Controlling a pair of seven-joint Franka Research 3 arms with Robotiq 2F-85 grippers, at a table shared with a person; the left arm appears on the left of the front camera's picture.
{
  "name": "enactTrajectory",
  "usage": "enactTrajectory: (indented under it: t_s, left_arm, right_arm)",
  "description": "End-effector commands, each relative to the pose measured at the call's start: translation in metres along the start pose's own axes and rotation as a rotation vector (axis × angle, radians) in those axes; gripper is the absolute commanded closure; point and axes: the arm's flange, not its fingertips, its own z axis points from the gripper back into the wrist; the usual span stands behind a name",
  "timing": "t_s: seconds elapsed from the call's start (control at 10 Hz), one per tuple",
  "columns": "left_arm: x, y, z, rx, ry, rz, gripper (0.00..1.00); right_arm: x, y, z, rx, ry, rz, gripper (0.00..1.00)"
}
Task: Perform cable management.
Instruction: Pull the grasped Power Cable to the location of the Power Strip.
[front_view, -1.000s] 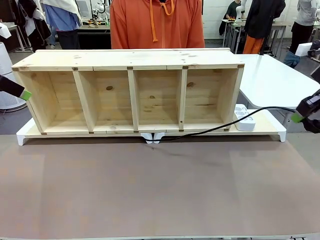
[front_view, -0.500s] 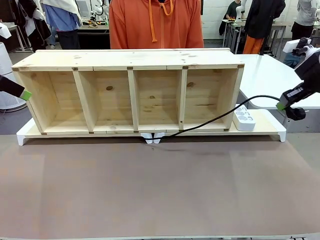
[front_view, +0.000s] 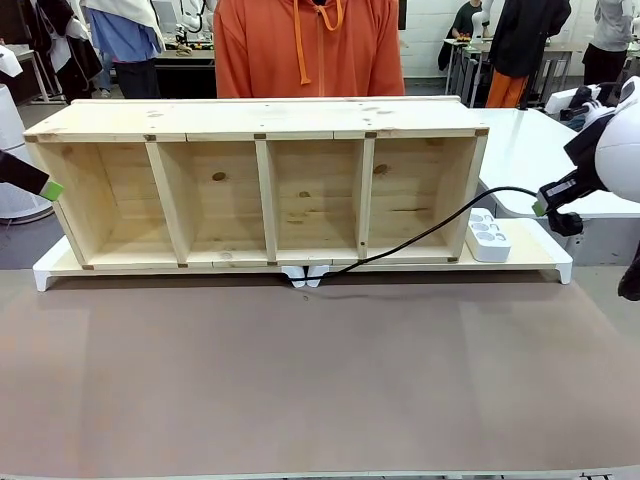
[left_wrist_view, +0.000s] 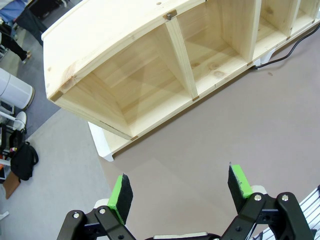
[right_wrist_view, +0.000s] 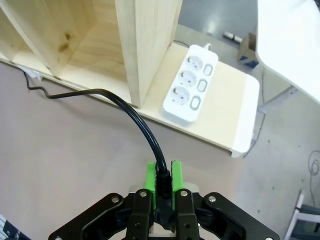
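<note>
A lab or workshop: white work tables (front_view: 530, 150), people (front_view: 525, 40) standing around.

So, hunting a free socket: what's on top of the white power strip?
Nothing: the power strip shows three bare sockets. The cable passes beside it. Its underside is hidden.

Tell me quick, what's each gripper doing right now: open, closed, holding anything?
Left gripper: open, holding nothing.
Right gripper: closed on the cable.
</note>
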Motion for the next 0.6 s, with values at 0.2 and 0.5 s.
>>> enactTrajectory:
  t_s: [0.2, 0.5]
  left_arm:
    - [0.0, 0.0, -0.001, 0.001, 0.0, 0.001, 0.0]
    - [0.0, 0.0, -0.001, 0.001, 0.0, 0.001, 0.0]
  right_arm:
    - [-0.012, 0.008, -0.011, 0.025, 0.01, -0.011, 0.85]
    - [0.0, 0.004, -0.009, 0.009, 0.016, 0.005, 0.85]
